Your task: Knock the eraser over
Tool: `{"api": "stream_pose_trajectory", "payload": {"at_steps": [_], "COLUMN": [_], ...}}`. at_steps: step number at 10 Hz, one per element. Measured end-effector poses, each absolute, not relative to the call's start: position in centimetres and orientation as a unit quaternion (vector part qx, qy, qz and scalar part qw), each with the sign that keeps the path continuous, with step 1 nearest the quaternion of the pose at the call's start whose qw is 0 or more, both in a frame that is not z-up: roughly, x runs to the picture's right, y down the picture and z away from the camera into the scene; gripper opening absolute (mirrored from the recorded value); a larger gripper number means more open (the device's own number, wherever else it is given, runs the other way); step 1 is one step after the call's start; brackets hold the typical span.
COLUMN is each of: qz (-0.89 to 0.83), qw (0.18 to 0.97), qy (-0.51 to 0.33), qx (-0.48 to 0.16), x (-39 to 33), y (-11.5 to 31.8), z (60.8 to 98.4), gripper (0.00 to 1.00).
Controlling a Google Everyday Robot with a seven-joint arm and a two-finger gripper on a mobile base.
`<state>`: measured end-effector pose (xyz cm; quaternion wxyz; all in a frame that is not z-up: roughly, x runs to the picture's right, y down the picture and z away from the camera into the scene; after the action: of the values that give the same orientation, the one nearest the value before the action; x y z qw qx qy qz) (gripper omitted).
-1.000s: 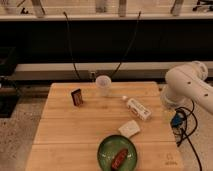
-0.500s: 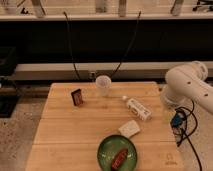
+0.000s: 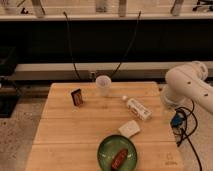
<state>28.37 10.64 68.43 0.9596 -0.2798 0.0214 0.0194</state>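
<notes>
Wooden bench (image 3: 60,135) unchanged from half a second ago: eraser (image 3: 77,96) standing near the far-left corner, left of clear cup (image 3: 103,85), same as before. White arm (image 3: 187,87) parked off the right edge, unmoved, well apart from the eraser; gripper hidden out of sight there, grip state impossible to tell.

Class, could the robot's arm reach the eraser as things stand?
Probably, though far: the arm sits off the table's right edge, gripper unseen; the eraser stands at far left, nothing crowding it.
</notes>
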Motion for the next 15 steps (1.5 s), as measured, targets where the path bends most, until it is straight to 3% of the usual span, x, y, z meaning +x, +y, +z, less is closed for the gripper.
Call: {"api": "stream_pose_trajectory", "payload": {"at_steps": [15], "qz": [-0.157], "qw": [0.959], "qy": [0.009], "qx": [-0.237], "x": [13.4], "y": [8.5], "z": [73.4], "gripper": [0.80]}}
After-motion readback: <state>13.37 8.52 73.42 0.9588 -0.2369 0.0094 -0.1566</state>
